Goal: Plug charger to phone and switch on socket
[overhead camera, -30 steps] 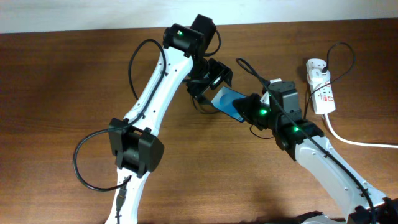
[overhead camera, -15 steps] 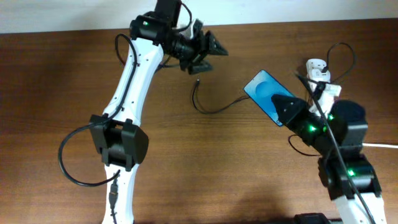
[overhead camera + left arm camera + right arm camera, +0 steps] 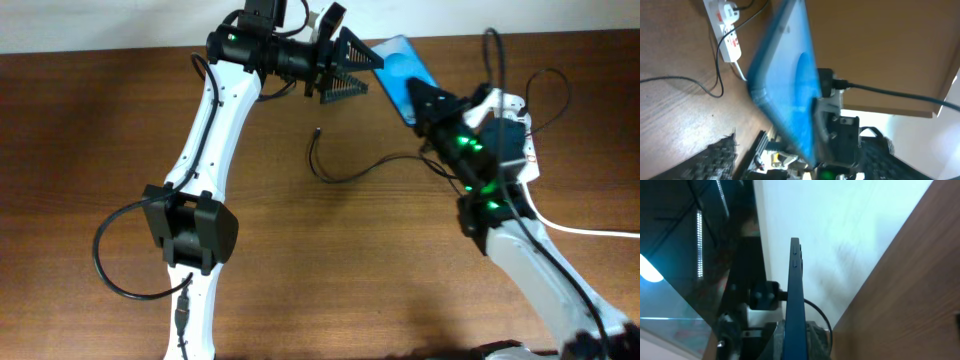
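My right gripper (image 3: 425, 98) is shut on the phone (image 3: 398, 62) and holds it raised and tilted above the table's far side, blue screen showing. The right wrist view shows the phone edge-on (image 3: 796, 290), clamped between the jaws (image 3: 800, 342). My left gripper (image 3: 365, 72) is open and empty, close to the left of the phone; its wrist view shows the blue screen (image 3: 785, 85) in the middle. The charger (image 3: 345, 172) lies looped on the table with its plug tip (image 3: 317, 130) free. The socket (image 3: 524, 150) lies at the right, partly behind my right arm.
The socket's thick white cord (image 3: 590, 232) runs off to the right edge. A black cable (image 3: 545, 85) loops above the socket. The left wrist view also shows the socket (image 3: 727, 30) and a black cable (image 3: 715, 75) on the wood.
My right gripper has lifted the phone up and toward the far side, close to my left gripper. My left gripper has turned toward the phone. The charger stays on the table.
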